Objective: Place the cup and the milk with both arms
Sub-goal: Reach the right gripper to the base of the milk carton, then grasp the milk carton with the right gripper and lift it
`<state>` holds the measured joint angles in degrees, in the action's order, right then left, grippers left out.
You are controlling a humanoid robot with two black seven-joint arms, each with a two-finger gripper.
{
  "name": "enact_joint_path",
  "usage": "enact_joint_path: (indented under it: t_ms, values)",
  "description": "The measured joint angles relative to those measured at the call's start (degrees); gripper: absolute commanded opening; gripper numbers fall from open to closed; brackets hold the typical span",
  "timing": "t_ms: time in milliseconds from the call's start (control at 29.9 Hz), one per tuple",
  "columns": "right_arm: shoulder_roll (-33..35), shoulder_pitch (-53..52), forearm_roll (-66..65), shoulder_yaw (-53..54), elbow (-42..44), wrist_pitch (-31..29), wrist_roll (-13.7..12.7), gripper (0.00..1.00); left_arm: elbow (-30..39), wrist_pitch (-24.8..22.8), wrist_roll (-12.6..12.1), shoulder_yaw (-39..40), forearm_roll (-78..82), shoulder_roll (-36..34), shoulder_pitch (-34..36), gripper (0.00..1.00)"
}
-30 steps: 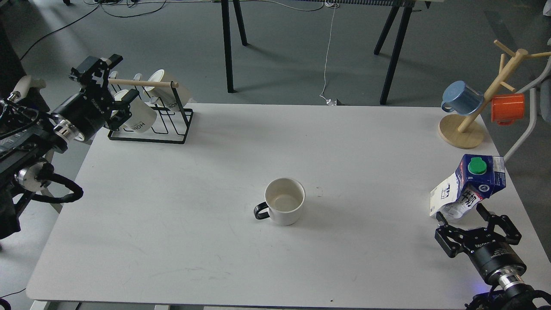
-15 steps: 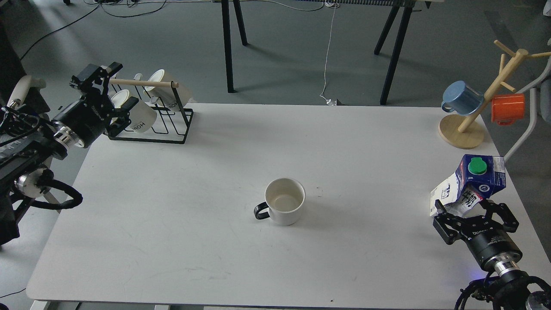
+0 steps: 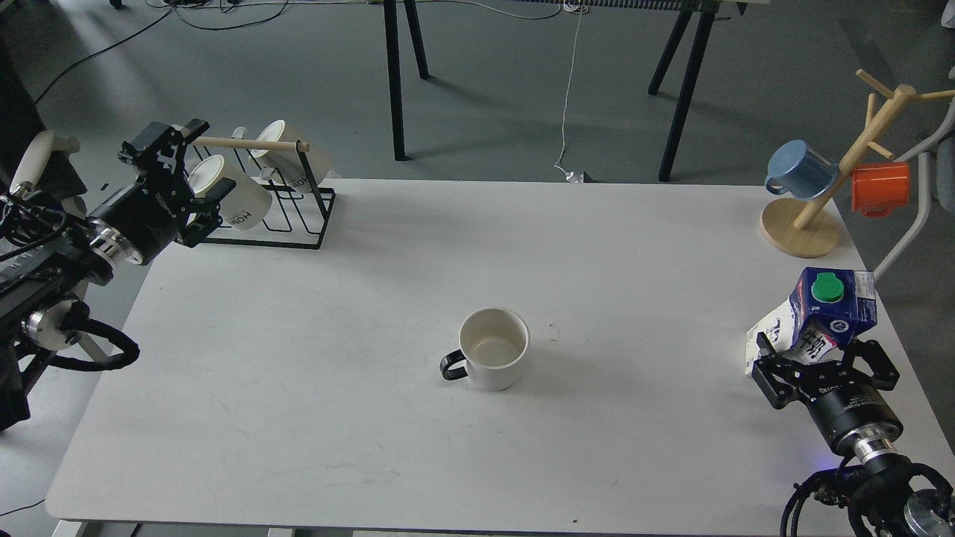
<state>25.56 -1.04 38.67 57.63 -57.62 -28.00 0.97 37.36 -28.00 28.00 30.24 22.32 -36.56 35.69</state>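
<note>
While the right gripper (image 3: 821, 356) stands spread around the base of the milk (image 3: 817, 322) at the table's (image 3: 298, 358) right edge, not yet clamped, the dented, leaning carton could tip or buckle under an uneven squeeze. Mid-table, the cup (image 3: 493, 349) sits empty; the left gripper (image 3: 179, 175) hangs open by the mug rack (image 3: 261, 201).

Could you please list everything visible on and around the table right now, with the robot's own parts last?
White rectangular table: one, centre.
White mug with black handle: one, table centre.
Blue-white green-capped milk carton: one, right edge.
Cream HOME mugs: two, in rack.
Black wire rack: one, far-left corner.
Wooden mug tree: one, far-right corner.
Blue mug: one, on tree.
Orange mug: one, on tree.
Left tool: black, open, at rack.
Right tool: black, open around carton base.
</note>
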Motion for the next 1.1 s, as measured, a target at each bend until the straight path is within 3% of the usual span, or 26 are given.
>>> enact_joint_path:
  t_ms: [33,134,869,1103]
  values:
    - [0.0,0.0,0.0,0.0,0.0,0.0,0.0,0.56,0.0,0.0,0.0,0.0,0.0,0.0,0.0,0.98]
    - [-0.1,0.0,-0.8,-0.1,0.0,0.0,-0.1,0.48,-0.4,0.0,0.0,0.0,0.0,0.0,-0.1,0.98]
    - [-0.2,-0.1,-1.6,0.0,-0.3,0.0,-0.2,0.40,-2.0,0.0,0.0,-0.1,0.0,0.2,-0.5,0.98]
    - [-0.7,-4.8,-3.4,-0.2,-0.8,0.0,-0.7,0.38,-2.1,0.0,0.0,-0.2,0.0,0.2,-0.5,0.98]
